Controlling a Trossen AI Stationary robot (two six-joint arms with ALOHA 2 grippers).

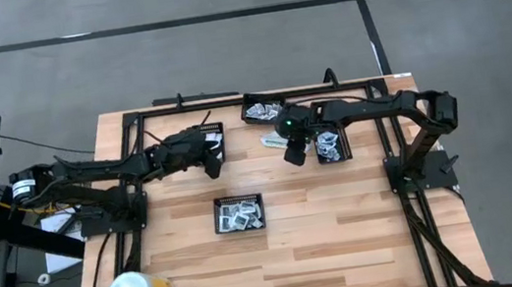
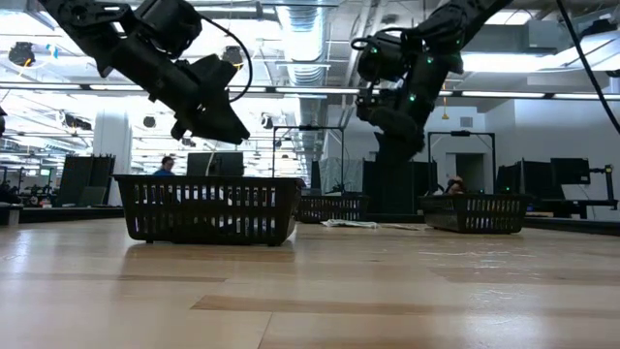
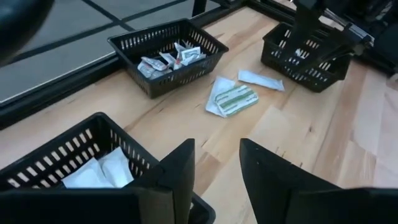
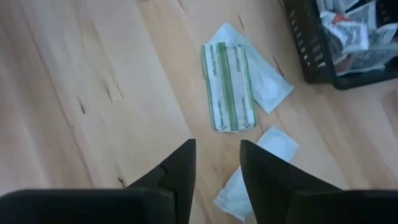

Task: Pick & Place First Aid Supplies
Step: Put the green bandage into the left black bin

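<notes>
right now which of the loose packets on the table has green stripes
The green-striped packet, lying on top of a plain white packet just ahead of the right end effector. The other loose packets are plain white, like the one nearest its fingers.

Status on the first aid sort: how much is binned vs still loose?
Mostly binned: packets fill the far tray, right tray, near tray and left tray. Nothing in hand: the left tool is open and empty by the left tray; the right tool hovers empty over the loose pile. Left: the green-striped packet and pale strips on the table.
</notes>
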